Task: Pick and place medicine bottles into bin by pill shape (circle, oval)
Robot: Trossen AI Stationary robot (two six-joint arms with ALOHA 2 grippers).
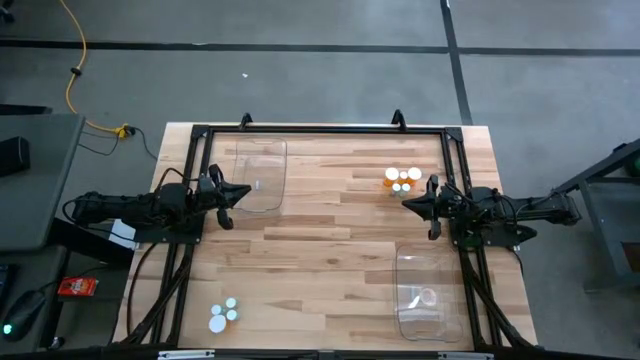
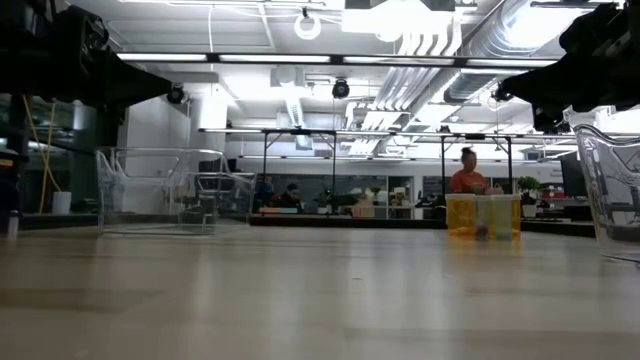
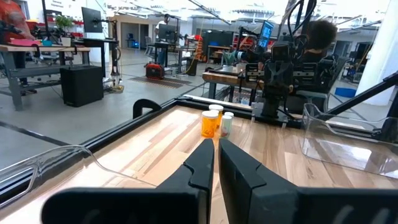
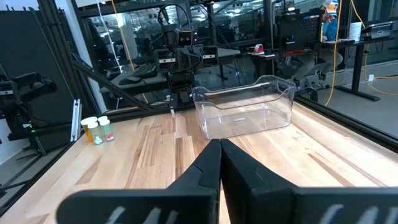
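Several tiny bottles with white caps, some amber, some pale [image 1: 402,179], stand on their bases at the table's far right; they also show in the left wrist view [image 3: 214,121] and the low view [image 2: 485,215]. Four more bottles, some amber, some pale, stand at the near left and show in the right wrist view [image 4: 98,129]. My left gripper [image 1: 244,193] [image 3: 216,152] is shut and empty, hovering at the table's left beside the far-left bin. My right gripper [image 1: 406,204] [image 4: 219,149] is shut and empty, hovering just nearer than the far-right bottles.
A clear plastic bin [image 1: 260,172] [image 4: 245,112] stands at the far left. Another clear bin [image 1: 428,293] [image 3: 348,140] stands at the near right. A black frame [image 1: 320,130] runs along the table's edges. People show in the room beyond the table [image 2: 468,175].
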